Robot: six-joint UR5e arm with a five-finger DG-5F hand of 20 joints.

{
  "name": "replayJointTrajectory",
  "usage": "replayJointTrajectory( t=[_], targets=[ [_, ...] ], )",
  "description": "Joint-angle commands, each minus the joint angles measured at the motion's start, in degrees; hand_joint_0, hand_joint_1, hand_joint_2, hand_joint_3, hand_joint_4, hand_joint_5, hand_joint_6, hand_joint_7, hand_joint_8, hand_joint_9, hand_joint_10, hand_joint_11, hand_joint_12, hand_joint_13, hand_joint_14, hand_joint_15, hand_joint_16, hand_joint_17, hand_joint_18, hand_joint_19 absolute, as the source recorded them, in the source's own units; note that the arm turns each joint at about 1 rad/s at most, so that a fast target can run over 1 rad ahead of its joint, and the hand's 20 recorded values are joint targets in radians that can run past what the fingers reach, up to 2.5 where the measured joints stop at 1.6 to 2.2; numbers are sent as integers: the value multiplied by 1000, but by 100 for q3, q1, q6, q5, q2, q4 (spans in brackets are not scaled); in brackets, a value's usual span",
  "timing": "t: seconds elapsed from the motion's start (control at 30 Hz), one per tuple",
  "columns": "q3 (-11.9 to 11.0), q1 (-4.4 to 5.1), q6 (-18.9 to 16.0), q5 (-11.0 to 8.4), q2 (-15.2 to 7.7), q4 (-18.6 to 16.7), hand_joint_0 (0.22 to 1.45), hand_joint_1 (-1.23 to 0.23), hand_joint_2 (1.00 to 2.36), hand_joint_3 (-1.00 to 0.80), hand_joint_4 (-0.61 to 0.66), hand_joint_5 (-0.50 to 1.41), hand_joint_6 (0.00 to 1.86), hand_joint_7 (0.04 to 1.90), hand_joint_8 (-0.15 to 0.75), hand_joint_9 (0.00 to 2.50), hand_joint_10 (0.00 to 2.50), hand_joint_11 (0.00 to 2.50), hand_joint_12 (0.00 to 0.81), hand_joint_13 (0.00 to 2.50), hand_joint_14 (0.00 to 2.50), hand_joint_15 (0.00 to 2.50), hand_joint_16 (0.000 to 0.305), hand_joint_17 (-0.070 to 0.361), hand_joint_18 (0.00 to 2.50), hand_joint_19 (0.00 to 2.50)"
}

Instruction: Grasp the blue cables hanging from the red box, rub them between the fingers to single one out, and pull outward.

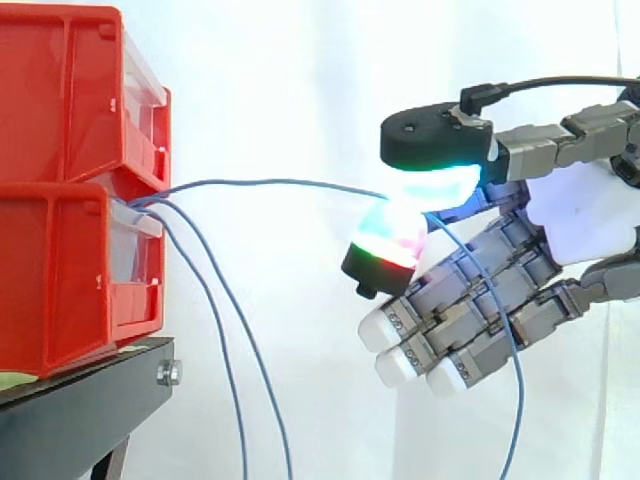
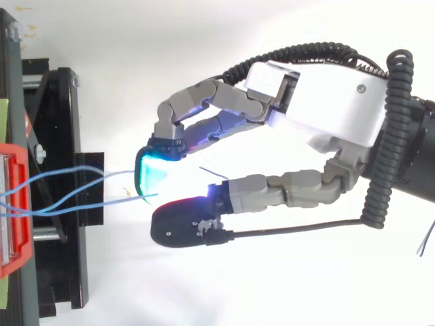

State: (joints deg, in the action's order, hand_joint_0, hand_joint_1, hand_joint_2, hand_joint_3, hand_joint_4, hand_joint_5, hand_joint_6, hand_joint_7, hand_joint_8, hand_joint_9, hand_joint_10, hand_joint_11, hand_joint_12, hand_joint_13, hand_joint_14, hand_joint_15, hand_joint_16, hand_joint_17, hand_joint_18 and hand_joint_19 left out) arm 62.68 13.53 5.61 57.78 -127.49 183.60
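Two red bins are stacked on a black stand (image 1: 90, 400) before a white curtain (image 1: 300, 80), and the blue cables come out at the front of the lower red bin (image 1: 70, 270), just under the upper red bin (image 1: 60, 90). One blue cable (image 1: 270, 182) runs about level away from the lower red bin to the hand (image 1: 580, 220). There it is pinched between a cyan-glowing pad (image 1: 440, 185) above and a red-and-green pad (image 1: 390, 235) below. Past the pinch, the same cable drops in front of the other fingers. Those fingers (image 1: 480, 290) are held straight, slanting down toward the bin, and their tips are white. Two loose cables (image 1: 260, 370) hang from the lower red bin, between it and the hand, clear of the fingers.
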Motion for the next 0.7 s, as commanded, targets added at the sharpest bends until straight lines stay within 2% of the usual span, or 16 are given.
replayJointTrajectory(
  t=[0.0,0.67],
  targets=[
    [-1,0,1,-3,5,-17,575,-792,1008,-40,-61,-64,866,1089,279,727,3,77,436,633,7,199,68,154,527,178],
    [7,0,1,-3,-4,-17,574,-796,1007,-34,-57,-60,864,1090,294,857,6,178,427,725,10,286,67,152,608,228]
  ],
)
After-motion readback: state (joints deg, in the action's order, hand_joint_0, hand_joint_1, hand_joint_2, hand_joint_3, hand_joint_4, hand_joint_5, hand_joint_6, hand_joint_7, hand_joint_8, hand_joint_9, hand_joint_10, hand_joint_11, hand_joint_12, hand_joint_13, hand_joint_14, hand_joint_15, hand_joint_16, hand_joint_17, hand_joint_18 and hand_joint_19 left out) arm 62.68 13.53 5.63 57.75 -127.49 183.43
